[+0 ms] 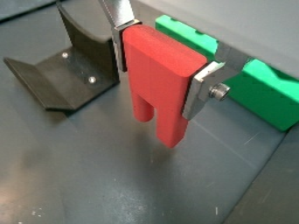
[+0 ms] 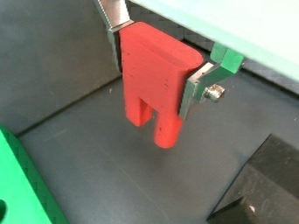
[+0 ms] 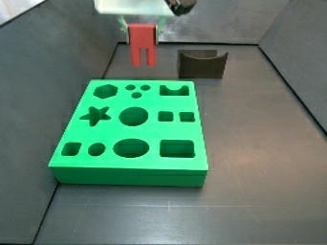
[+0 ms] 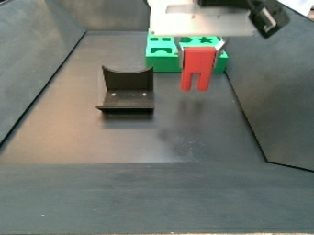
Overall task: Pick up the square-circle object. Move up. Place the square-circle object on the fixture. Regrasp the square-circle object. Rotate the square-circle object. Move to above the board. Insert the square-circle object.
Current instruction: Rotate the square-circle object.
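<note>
Dark grey matte floor [image 4: 135, 138], faint scuffs; dark slanted walls [image 4: 43, 64] enclose it left, right, far.

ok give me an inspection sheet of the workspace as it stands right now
surface: dark grey floor, bare apart from the job's things
job's things: red square-circle object held upright in the air; green board flat on the floor, none of its visible holes filled; fixture standing with nothing on it
clutter: nothing seen
claw: shut on the square-circle object's upper end, off the floor, beyond the board and left of the fixture in one side view, in front of the board and right of the fixture in the other
cables: nothing seen
surroundings: dark walls enclose the floor
</note>
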Motion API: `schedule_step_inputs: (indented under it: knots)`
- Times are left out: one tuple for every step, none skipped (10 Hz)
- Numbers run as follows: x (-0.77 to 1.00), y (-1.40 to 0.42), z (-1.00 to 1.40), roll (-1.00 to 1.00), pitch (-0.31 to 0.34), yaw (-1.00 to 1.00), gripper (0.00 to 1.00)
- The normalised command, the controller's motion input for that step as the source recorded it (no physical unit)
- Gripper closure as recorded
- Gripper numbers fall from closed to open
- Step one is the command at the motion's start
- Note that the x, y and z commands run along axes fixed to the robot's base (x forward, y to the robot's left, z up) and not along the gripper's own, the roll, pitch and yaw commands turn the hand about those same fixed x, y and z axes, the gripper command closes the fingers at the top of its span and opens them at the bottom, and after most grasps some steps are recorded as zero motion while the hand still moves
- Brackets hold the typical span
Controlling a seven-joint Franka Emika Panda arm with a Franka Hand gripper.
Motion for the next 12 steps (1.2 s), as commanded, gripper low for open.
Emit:
schedule_step_inputs:
  knots:
    - [0.03, 0.03, -0.55, -0.27, -0.055, -0.04, 1.0]
    - [0.04, 0.03, -0.43, -0.28, -0.054, -0.04, 1.0]
    - [0.04, 0.03, -0.32, -0.29, -0.052, -0.04, 1.0]
    - [0.04, 0.03, -0.17, -0.3, -0.048, -0.04, 1.0]
    - [0.03, 0.03, -0.15, -0.3, -0.03, -0.04, 1.0]
    - [0.0, 0.0, 0.0, -0.1, -0.03, -0.04, 0.0]
    - [0.0, 0.0, 1.0, -0.1, -0.024, -0.04, 0.0]
    - [-0.01, 0.0, 1.0, -0.1, -0.017, -0.04, 0.0]
    - [-0.03, 0.01, 1.0, -0.09, 0.023, -0.04, 0.0]
    - [-0.03, 0.02, 0.87, -0.08, 0.035, -0.04, 0.0]
    - [-0.02, 0.02, 0.7, -0.06, 0.046, -0.04, 0.0]
    - [-0.02, 0.02, 0.47, -0.04, 0.056, -0.04, 0.0]
